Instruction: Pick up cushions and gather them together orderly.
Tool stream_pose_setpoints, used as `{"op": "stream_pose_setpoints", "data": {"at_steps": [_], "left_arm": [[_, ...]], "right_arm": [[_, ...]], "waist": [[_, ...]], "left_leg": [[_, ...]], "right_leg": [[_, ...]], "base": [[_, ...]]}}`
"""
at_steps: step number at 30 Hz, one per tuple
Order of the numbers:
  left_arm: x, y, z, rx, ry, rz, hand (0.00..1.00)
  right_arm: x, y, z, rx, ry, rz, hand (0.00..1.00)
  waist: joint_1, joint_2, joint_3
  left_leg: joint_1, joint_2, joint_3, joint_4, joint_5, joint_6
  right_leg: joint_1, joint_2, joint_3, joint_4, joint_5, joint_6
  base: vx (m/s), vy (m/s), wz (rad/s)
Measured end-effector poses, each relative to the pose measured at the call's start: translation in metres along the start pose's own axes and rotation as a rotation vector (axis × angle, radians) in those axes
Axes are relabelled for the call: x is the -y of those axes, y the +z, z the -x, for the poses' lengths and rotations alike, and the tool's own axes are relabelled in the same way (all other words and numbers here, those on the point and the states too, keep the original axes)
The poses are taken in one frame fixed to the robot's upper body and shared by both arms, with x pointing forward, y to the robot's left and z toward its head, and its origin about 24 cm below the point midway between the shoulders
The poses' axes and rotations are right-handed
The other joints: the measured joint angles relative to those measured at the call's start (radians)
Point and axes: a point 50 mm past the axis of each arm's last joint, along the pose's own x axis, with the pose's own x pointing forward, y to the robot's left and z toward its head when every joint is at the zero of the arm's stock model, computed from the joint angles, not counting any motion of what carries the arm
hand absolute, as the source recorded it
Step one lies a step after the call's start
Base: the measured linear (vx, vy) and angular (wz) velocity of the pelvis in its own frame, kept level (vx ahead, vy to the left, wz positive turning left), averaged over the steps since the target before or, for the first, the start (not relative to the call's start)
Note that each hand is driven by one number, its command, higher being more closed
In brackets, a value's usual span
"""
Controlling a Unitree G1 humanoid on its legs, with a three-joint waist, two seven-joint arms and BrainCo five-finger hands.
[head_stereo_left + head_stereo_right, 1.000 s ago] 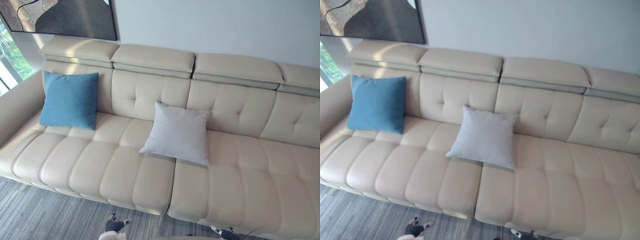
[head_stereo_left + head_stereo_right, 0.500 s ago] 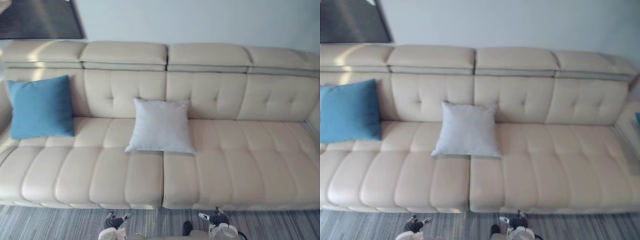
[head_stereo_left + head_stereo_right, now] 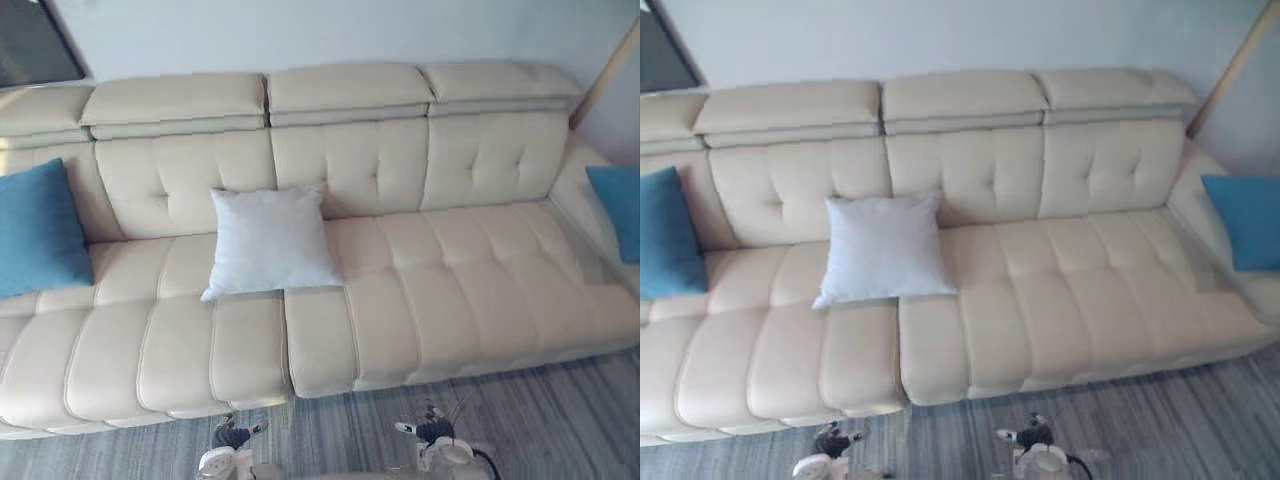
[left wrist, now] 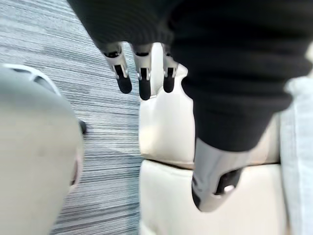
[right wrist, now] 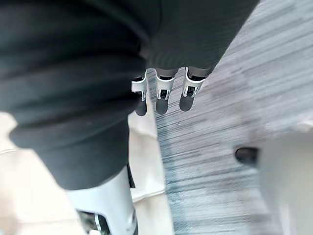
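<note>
We can read no words, numbers or signs here. The sofa (image 3: pixel 420 290) and cushions (image 3: pixel 268 240) look plain to us.

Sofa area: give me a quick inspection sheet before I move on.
Surface: cream sofa.
Job's things: white cushion leaning on the backrest mid-sofa; left blue cushion at the sofa's left end; right blue cushion at its right end; all apart.
Clutter: nothing seen.
Hands: left hand and right hand open, holding nothing.
Cables: nothing seen.
Surroundings: grey striped carpet, pale wall, dark framed picture.
</note>
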Motion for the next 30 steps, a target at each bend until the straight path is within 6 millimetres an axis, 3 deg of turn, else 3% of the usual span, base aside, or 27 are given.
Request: {"op": "stream_pose_setpoints", "data": {"at_steps": [3, 7, 9, 10, 11, 12, 14, 18, 21, 24, 25, 26, 27, 28, 29, 30], "left_arm": [[0.003, -0.002, 0.000, -0.008, -0.013, -0.012, 0.00], [0.003, -0.002, 0.000, -0.008, -0.012, -0.007, 0.00], [0.004, -0.004, 0.001, -0.016, -0.007, 0.015, 0.00], [0.006, -0.006, 0.002, -0.024, -0.011, 0.030, 0.00], [0.006, -0.005, 0.002, -0.021, -0.012, 0.035, 0.00], [0.001, -0.005, 0.001, -0.020, 0.007, 0.049, 0.00], [-0.004, -0.006, 0.001, -0.023, 0.024, 0.063, 0.00], [-0.003, -0.008, 0.002, -0.034, 0.029, 0.094, 0.00], [0.002, -0.011, 0.003, -0.048, 0.028, 0.126, 0.00], [0.003, -0.013, 0.003, -0.057, 0.028, 0.134, 0.00], [0.004, -0.012, 0.003, -0.061, 0.025, 0.134, 0.00], [0.004, -0.010, 0.002, -0.057, 0.024, 0.133, 0.00], [0.004, -0.009, 0.001, -0.055, 0.024, 0.131, 0.00], [0.007, -0.007, 0.001, -0.051, 0.014, 0.129, 0.00], [0.007, -0.008, 0.002, -0.055, 0.014, 0.125, 0.00], [0.005, -0.012, 0.002, -0.065, 0.020, 0.123, 0.00]], "right_arm": [[0.009, -0.003, -0.001, -0.019, -0.020, 0.014, 0.00], [0.012, -0.005, -0.001, -0.032, -0.036, -0.011, 0.00], [0.014, -0.005, -0.001, -0.030, -0.053, -0.029, 0.00], [0.016, -0.010, 0.000, -0.042, -0.059, -0.030, 0.00], [0.014, -0.013, 0.001, -0.051, -0.056, -0.037, 0.00], [0.009, -0.024, 0.005, -0.086, -0.050, -0.061, 0.00], [0.002, -0.028, 0.007, -0.099, -0.040, -0.091, 0.00], [-0.002, -0.028, 0.009, -0.086, -0.033, -0.109, 0.00], [-0.004, -0.021, 0.008, -0.067, -0.026, -0.109, 0.00], [-0.007, -0.012, 0.006, -0.033, -0.014, -0.103, 0.00], [-0.009, -0.008, 0.006, -0.017, -0.009, -0.102, 0.00], [-0.012, -0.001, 0.005, -0.001, -0.001, -0.103, 0.00], [-0.012, 0.001, 0.004, 0.007, -0.002, -0.110, 0.00], [-0.007, -0.002, 0.004, 0.000, -0.017, -0.126, 0.00], [-0.004, -0.004, 0.004, -0.007, -0.026, -0.126, 0.00], [-0.004, -0.005, 0.004, -0.014, -0.026, -0.125, 0.00]], "waist": [[-0.007, 0.023, 0.016], [-0.007, 0.017, 0.028], [-0.006, 0.018, 0.029], [-0.008, 0.034, 0.033], [-0.008, 0.030, 0.035], [-0.010, 0.023, 0.033], [-0.011, -0.001, 0.023], [-0.017, 0.001, 0.020], [-0.015, 0.019, 0.010], [-0.014, 0.027, 0.013], [-0.012, 0.031, 0.014], [-0.010, 0.036, 0.020], [-0.017, 0.040, 0.022], [-0.026, 0.038, 0.027], [-0.029, 0.045, 0.031], [-0.028, 0.040, 0.027]], "left_leg": [[0.001, 0.022, -0.030, -0.022, 0.029, -0.029], [0.000, 0.009, -0.137, -0.007, 0.020, -0.025], [0.019, -0.035, -0.220, 0.053, -0.067, -0.024], [0.045, -0.044, -0.252, 0.036, -0.128, -0.023], [0.049, -0.049, -0.254, 0.028, -0.149, -0.024], [0.049, -0.065, -0.248, 0.015, -0.161, -0.019], [0.052, -0.089, -0.235, -0.005, -0.162, -0.016], [0.070, -0.096, -0.204, -0.011, -0.162, -0.008], [0.079, -0.076, -0.126, -0.016, -0.152, -0.003], [0.093, -0.050, -0.038, -0.012, -0.151, -0.001], [0.102, -0.035, 0.011, -0.017, -0.151, 0.000], [0.108, -0.018, 0.057, -0.023, -0.150, 0.002], [0.114, -0.018, 0.076, -0.026, -0.151, 0.003], [0.143, -0.022, 0.122, -0.041, -0.153, 0.000], [0.175, -0.025, 0.160, -0.046, -0.153, 0.000], [0.195, -0.027, 0.176, -0.056, -0.153, 0.000]], "right_leg": [[0.006, 0.032, 0.001, -0.039, 0.033, -0.027], [-0.036, 0.027, 0.034, -0.027, 0.045, -0.038], [-0.058, 0.026, 0.099, -0.026, 0.053, -0.029], [-0.064, 0.038, 0.117, -0.026, 0.061, -0.022], [-0.065, 0.039, 0.124, -0.025, 0.064, -0.018], [-0.064, 0.026, 0.138, -0.044, 0.089, -0.012], [-0.068, 0.005, 0.142, -0.062, 0.116, -0.014], [-0.069, 0.004, 0.174, -0.071, 0.136, -0.007], [-0.120, 0.044, 0.250, -0.063, 0.151, 0.003], [-0.193, 0.096, 0.278, -0.025, 0.178, -0.034], [-0.229, 0.117, 0.218, -0.009, 0.205, -0.071], [-0.244, 0.113, 0.091, -0.010, 0.199, -0.114], [-0.255, 0.097, -0.012, 0.020, 0.150, -0.161], [-0.278, 0.036, -0.233, 0.125, 0.041, -0.207], [-0.265, -0.014, -0.369, 0.183, 0.005, -0.218], [-0.259, -0.020, -0.393, 0.198, -0.009, -0.191]], "base": [[-0.13, -0.086, -0.03], [-0.20, -0.015, -0.36], [-0.13, 0.144, -0.82], [-0.12, 0.189, -0.63], [-0.14, 0.179, -0.58], [-0.10, 0.159, -0.47], [-0.04, 0.150, -0.45], [0.04, 0.062, -0.24], [0.13, 0.010, -0.78], [0.12, -0.022, -1.23], [0.07, -0.100, -1.61], [0.05, -0.093, -1.32], [0.08, -0.148, -1.07], [0.10, -0.098, -0.90], [0.13, -0.129, -1.15], [0.12, -0.096, -0.91]]}}
